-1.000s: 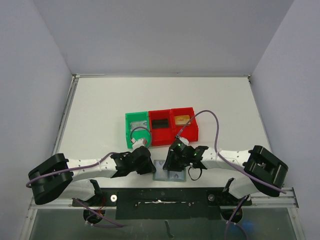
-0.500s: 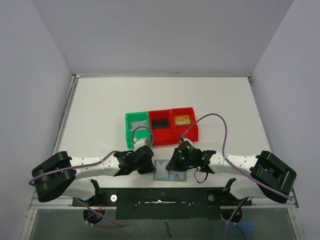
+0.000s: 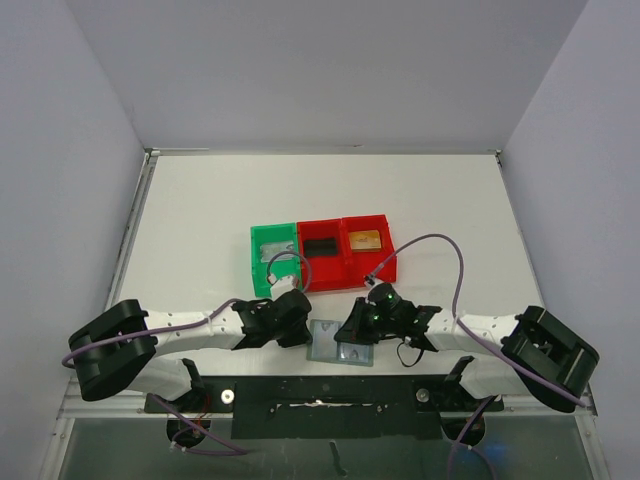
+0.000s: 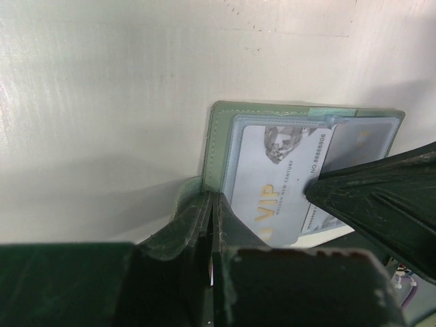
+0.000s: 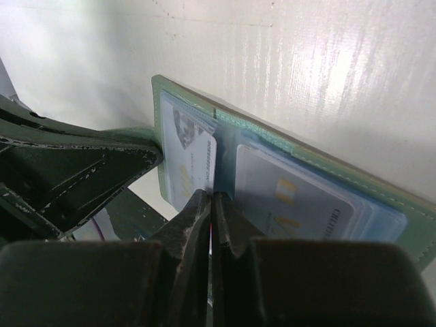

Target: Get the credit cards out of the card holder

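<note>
The grey-green card holder (image 3: 338, 345) lies open at the middle of the tabletop's (image 3: 200, 220) near edge. Its pale blue pockets show a VIP credit card (image 4: 279, 177) and a second card (image 5: 293, 197). The left jaws are closed on the holder's lifted edge, and the right jaws are pinched onto the VIP card. The bins (image 3: 320, 255) stand just beyond, and white tabletop runs on to the far edge.

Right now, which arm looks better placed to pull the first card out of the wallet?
Right, probably. The right arm has its jaws seemingly shut on the VIP card, ready to slide it out; the left arm pinches the card holder at its edge, anchoring it.
</note>
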Tool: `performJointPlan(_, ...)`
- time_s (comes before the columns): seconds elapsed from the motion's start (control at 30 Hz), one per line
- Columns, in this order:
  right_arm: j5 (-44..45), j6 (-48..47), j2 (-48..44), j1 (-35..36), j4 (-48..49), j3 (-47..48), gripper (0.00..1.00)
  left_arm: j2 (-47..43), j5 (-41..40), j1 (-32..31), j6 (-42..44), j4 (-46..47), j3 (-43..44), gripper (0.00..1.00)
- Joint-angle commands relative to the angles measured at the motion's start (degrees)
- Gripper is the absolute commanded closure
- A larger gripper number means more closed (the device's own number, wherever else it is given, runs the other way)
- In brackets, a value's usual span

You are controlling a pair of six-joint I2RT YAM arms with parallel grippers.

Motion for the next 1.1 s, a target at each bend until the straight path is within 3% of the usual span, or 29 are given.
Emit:
performJointPlan(0.0, -4.8, -1.5, -3.0, -2.3, 4.6, -1.8, 0.98, 2.3, -2.7, -0.4, -0.5, -2.9, -0.9, 1.0)
performJointPlan(0.63, -6.9, -2.0, -5.6, -6.9, 3.3, -5.4, 0.98, -1.4, -3.5, -0.9, -0.4, -2.2, -0.5, 1.0)
performJointPlan(0.9, -6.8, -2.1, -1.8, -6.8, 3.9, -2.8, 0.98, -6.6, -3.9, -1.5, 3.2, -1.3, 2.9, 0.69)
performJointPlan(1.07, -6.7, -2.5, 0.1, -6.8, 4.0, -1.4, 0.97, -7.9, -2.6, -1.8, 6.8, 0.2, 4.8, 0.65)
